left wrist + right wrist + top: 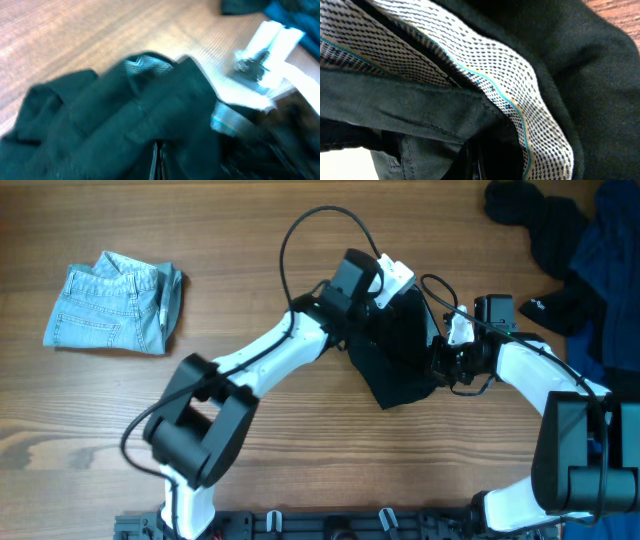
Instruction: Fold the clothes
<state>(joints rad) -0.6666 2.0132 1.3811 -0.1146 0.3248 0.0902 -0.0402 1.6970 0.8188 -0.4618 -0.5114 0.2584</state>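
Shorts (395,370) lie bunched on the table (300,470) between both arms, pale dotted lining (485,65) showing. Left gripper (388,302) is at their top edge, right gripper (441,360) at their right side; black cloth hides the fingers, so pinching or not, I cannot tell

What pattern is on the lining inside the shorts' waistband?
Pale lining with rows of small dark dashes and a thin teal stripe; clearest in the right wrist view.

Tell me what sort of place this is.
Likely a robotics lab bench set up for laundry folding: two white-and-black robot arms work at a wooden table, with black fabric shorts between them and a folded light-blue denim garment aside.
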